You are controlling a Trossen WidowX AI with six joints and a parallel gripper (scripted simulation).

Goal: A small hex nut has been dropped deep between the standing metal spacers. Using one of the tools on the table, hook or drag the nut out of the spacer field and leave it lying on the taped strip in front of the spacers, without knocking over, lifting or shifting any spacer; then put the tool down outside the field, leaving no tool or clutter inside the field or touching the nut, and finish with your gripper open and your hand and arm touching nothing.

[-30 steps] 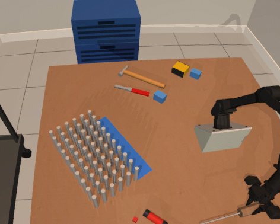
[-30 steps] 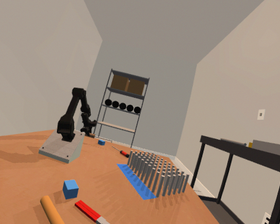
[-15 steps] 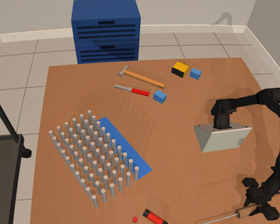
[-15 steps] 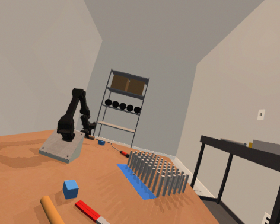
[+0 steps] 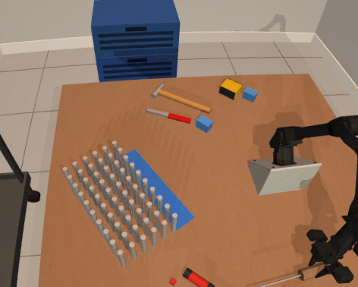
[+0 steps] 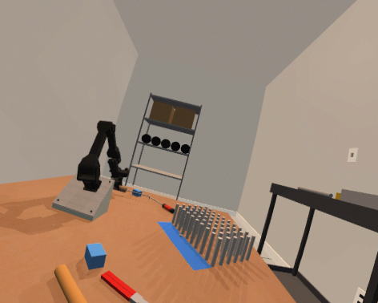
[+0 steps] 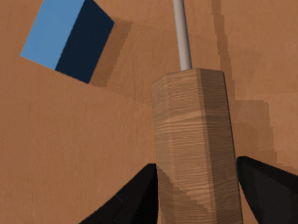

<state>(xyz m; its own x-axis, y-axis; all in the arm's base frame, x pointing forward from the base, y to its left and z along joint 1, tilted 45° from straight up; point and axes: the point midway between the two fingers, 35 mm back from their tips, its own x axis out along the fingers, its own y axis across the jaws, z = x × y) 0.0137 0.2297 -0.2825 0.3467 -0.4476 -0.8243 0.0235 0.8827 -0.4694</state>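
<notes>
The brown counter point(image 5: 223, 228) fills most of the top view, with a blue drawer cabinet point(image 5: 136, 39) standing behind it at the upper centre. In the exterior view a metal shelf rack point(image 6: 140, 132) stands against the far wall, and a dark side table point(image 6: 327, 202) sits at the right edge.

The black arm point(image 5: 357, 152) rises from a grey wedge-shaped base point(image 5: 268, 182) in the right half of the top view and bends down to the lower right corner.

The field of standing grey spacers point(image 5: 117, 197) covers the left centre of the top view, and the blue taped strip point(image 5: 177, 205) lies along its right side, just beside the front row. The hex nut cannot be made out among the spacers in any view.

At the upper centre of the counter lie a hammer point(image 5: 183, 99) and a red-handled file point(image 5: 170, 115), with a blue cube point(image 5: 204, 124) near them and a yellow-and-black block point(image 5: 230, 88) just beside another blue cube point(image 5: 249, 94).

In the lower right corner the pincer point(image 5: 323, 266) is pinching the wooden handle point(image 7: 195, 145) of a hook tool, whose thin metal rod point(image 7: 181, 32) runs out towards the top edge of the wrist view. A third blue cube point(image 7: 67, 40) sits at the upper left there.

At the bottom centre lie a red-and-black cylinder point(image 5: 197, 279) and a tiny red cube point(image 5: 172, 281).
</notes>
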